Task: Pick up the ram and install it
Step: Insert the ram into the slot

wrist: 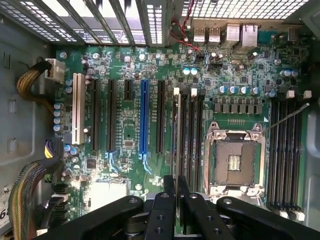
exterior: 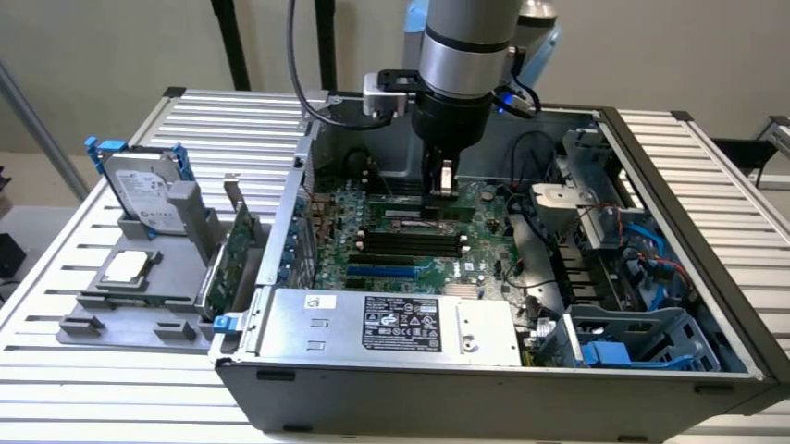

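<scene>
Gripper [wrist: 176, 181] clamps ram [wrist: 178, 125] edge-on over motherboard [wrist: 131, 127] slots

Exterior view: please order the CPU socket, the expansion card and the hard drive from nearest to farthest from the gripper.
1. CPU socket, on the motherboard beside the gripper.
2. Expansion card, outside the case, exterior view's left.
3. Hard drive, farthest left.

counting as i look: one arm [exterior: 467, 46], one gripper [exterior: 438, 183], one ram [wrist: 177, 135]. one open computer case [exterior: 494, 398], one motherboard [wrist: 127, 127], one bare cpu socket [wrist: 234, 162], one white slot [wrist: 77, 107], one blue slot [wrist: 144, 117], one power supply [exterior: 383, 324]. and one grey stand [exterior: 124, 328]: one hard drive [exterior: 139, 190], two blue rails [exterior: 104, 153], one expansion card [exterior: 228, 254], one processor chip [exterior: 128, 268].
</scene>
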